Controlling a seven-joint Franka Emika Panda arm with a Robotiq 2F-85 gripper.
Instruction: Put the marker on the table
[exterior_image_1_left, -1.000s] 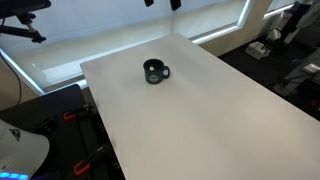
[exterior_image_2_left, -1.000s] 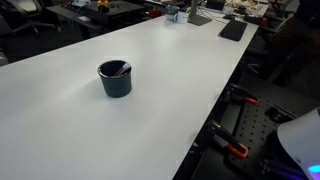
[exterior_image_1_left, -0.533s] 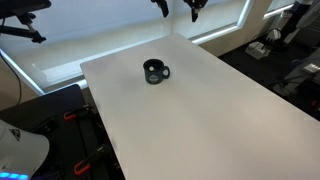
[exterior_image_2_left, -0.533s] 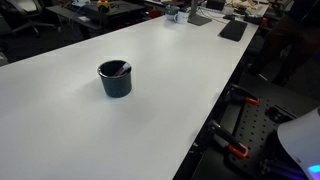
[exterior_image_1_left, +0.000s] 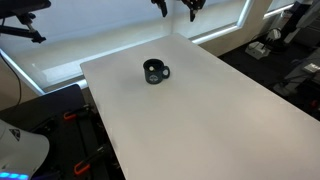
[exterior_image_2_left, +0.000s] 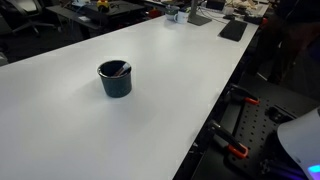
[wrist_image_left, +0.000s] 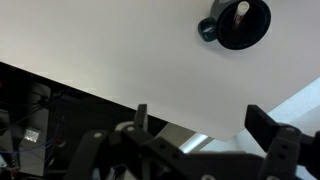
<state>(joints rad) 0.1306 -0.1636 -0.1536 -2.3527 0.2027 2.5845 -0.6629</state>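
A dark round mug (exterior_image_1_left: 155, 72) stands on the white table (exterior_image_1_left: 200, 125) toward its far end. It shows in both exterior views (exterior_image_2_left: 115, 79) and at the top right of the wrist view (wrist_image_left: 240, 22). The marker (exterior_image_2_left: 119, 70) is a thin reddish stick lying inside the mug, also seen from above in the wrist view (wrist_image_left: 243, 13). My gripper (exterior_image_1_left: 176, 6) hangs high above the table's far edge, well apart from the mug. Its fingers (wrist_image_left: 200, 125) are spread wide with nothing between them.
A dark keyboard-like item (exterior_image_2_left: 232, 30) and clutter lie on the end of the table away from the mug. A black frame with orange clamps (exterior_image_2_left: 243, 135) stands beside the table. A bright window strip (exterior_image_1_left: 60, 45) runs behind it. A white rounded object (exterior_image_1_left: 20, 150) sits low near one corner.
Since a second ago my gripper has come a little lower and sideways into the top of an exterior view. It barely moved in the last half second. The mug and marker are still.
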